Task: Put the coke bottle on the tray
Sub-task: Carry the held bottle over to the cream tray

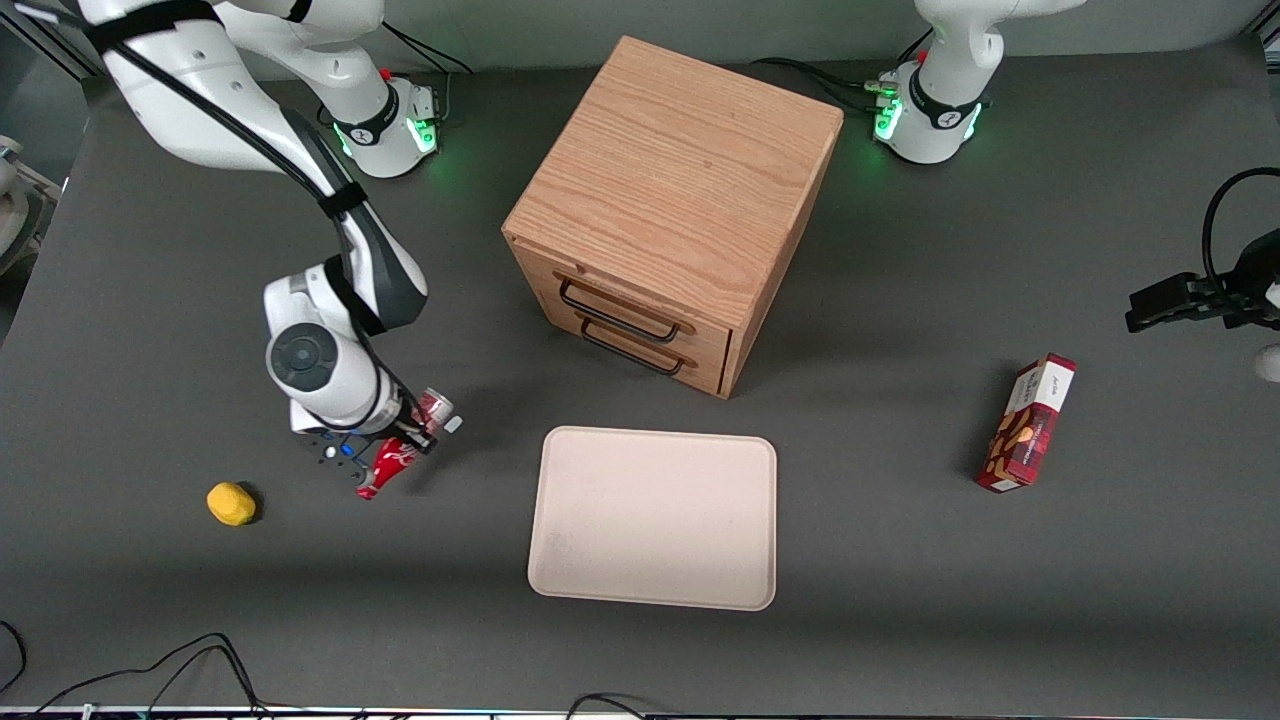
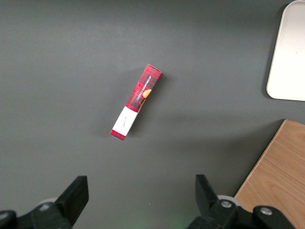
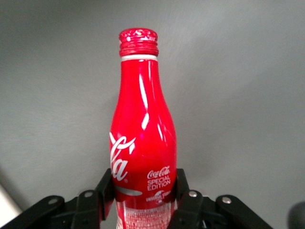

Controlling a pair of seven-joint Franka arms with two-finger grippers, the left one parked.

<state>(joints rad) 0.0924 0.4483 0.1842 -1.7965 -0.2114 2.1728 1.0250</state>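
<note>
The coke bottle [image 1: 395, 462] is a slim red bottle with white script, and it hangs tilted above the dark table, neck pointing toward the front camera. My right gripper [image 1: 412, 435] is shut on its lower body. In the right wrist view the coke bottle [image 3: 143, 138] fills the frame, and both black fingers [image 3: 106, 188] press its sides near the patterned base. The tray [image 1: 655, 517], beige with a low rim, lies flat on the table in front of the cabinet, off toward the parked arm's end from the gripper.
A wooden cabinet [image 1: 672, 205] with two black-handled drawers stands farther from the front camera than the tray. A small yellow object [image 1: 231, 503] lies on the table beside the gripper. A red snack box [image 1: 1028, 422] lies toward the parked arm's end.
</note>
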